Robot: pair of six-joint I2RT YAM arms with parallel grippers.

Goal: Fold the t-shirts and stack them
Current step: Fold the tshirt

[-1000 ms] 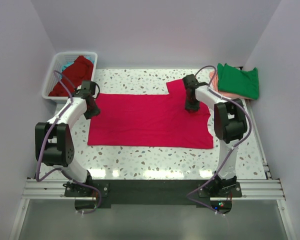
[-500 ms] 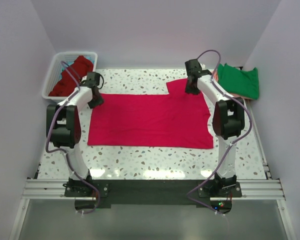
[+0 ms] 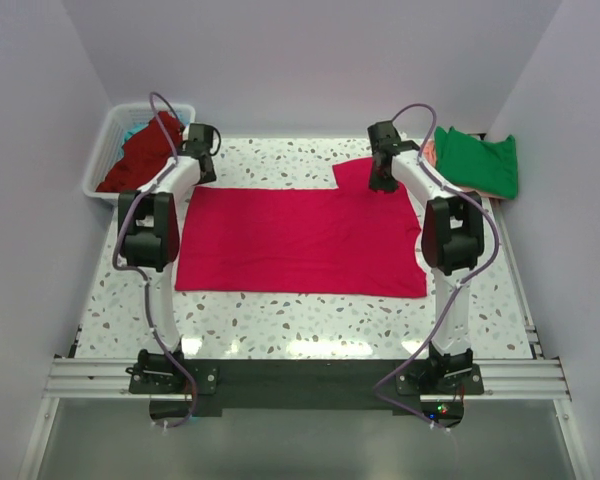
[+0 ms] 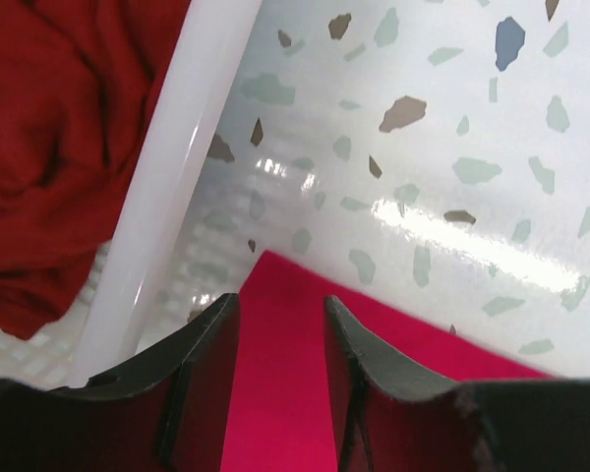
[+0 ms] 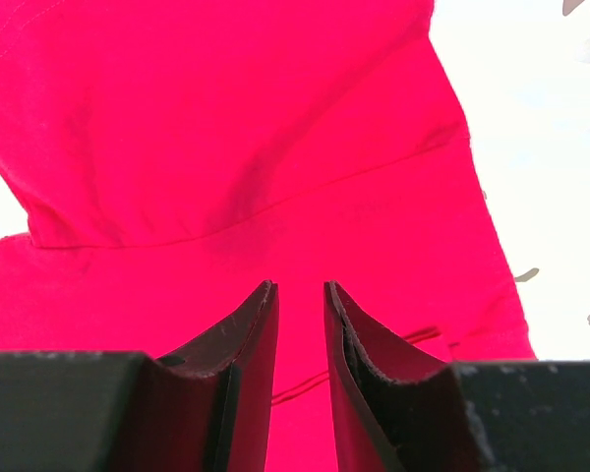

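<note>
1. We log one speckled table [image 3: 280, 320]. One crimson-pink t-shirt [image 3: 300, 240] lies spread flat across its middle, with a sleeve jutting out at the far right corner.
2. The right gripper [image 5: 300, 288] hangs over that far sleeve, at the seam where it joins the body. Its fingers are parted by only a narrow slot, and flat crimson cloth shows through the slot. We see nothing pinched. We cannot tell whether the tips touch the cloth.
3. The left gripper [image 4: 278, 305] sits at the shirt's far left corner, just beside the basket [image 4: 157, 197]. Its fingers are spread somewhat wider than the right pair's. The pointed corner of the cloth shows in the gap beyond the tips, and nothing is gripped.
4. The one white slatted basket, at the far left, holds a crumpled dark red t-shirt [image 4: 49, 147] and a sliver of teal cloth [image 3: 132, 131].
5. At the far right, one folded green t-shirt [image 3: 477, 162] lies on a salmon-pink t-shirt [image 3: 458, 189].
6. Hard to make out: the teal cloth is mostly buried, so we cannot tell its form. Only the edges of the salmon-pink piece show. The right arm [image 3: 450, 240] covers part of the crimson shirt's right edge.
7. Count: two grippers, one basket, and five cloth items by colour.
</note>
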